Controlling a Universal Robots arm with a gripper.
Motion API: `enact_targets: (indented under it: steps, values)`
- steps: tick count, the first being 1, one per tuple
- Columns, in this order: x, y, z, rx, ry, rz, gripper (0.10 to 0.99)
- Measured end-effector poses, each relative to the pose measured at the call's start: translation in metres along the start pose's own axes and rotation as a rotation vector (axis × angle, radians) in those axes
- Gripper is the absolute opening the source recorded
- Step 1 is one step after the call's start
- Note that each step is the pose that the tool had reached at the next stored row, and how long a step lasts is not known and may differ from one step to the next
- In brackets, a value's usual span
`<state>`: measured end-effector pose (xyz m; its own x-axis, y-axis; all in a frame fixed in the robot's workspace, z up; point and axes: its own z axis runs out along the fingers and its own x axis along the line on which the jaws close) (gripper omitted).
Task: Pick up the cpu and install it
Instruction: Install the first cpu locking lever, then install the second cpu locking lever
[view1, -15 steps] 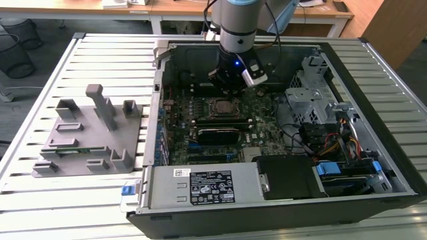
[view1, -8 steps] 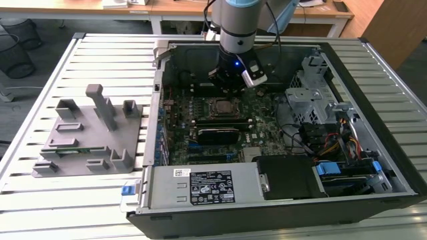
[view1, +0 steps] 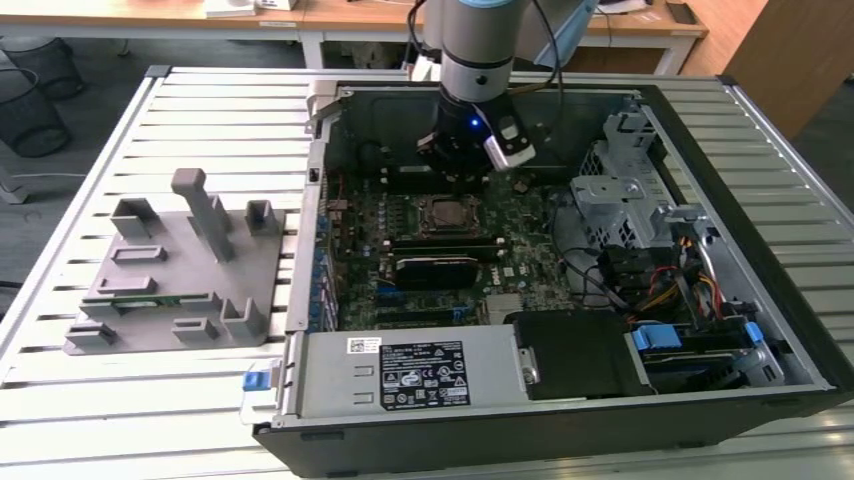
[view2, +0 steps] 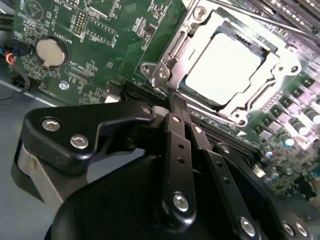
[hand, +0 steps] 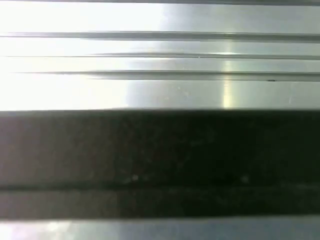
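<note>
The cpu (view2: 222, 70), a pale silvery square, lies flat in the motherboard socket (view2: 167, 65) with the metal load frame around it. My gripper (view2: 174, 102) hangs just beside the socket's edge, its two black fingers (view2: 176, 150) drawn together with nothing between them. In the exterior view the gripper (view1: 458, 170) hovers inside the open computer case (view1: 747, 300), slightly behind the socket (view1: 445, 212).
A grey fixture block (view1: 174, 270) stands on the slatted table (view1: 80, 400) at the exterior view's left. Inside the case are memory sticks (view1: 434, 243), a drive cage (view1: 627, 190), loose cables (view1: 654, 290) and a power supply (view1: 400, 370). A coin battery (view2: 50, 52) sits on the board.
</note>
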<state>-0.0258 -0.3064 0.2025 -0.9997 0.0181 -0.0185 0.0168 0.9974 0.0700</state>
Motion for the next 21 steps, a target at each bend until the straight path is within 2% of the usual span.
enact_targets:
  steps: [3,21]
  values:
    - [-0.0001,0.0003,-0.0042,0.0,0.0,0.0,0.106]
    - [-0.0002,-0.0058,-0.0047,0.0,0.0,0.0,0.106]
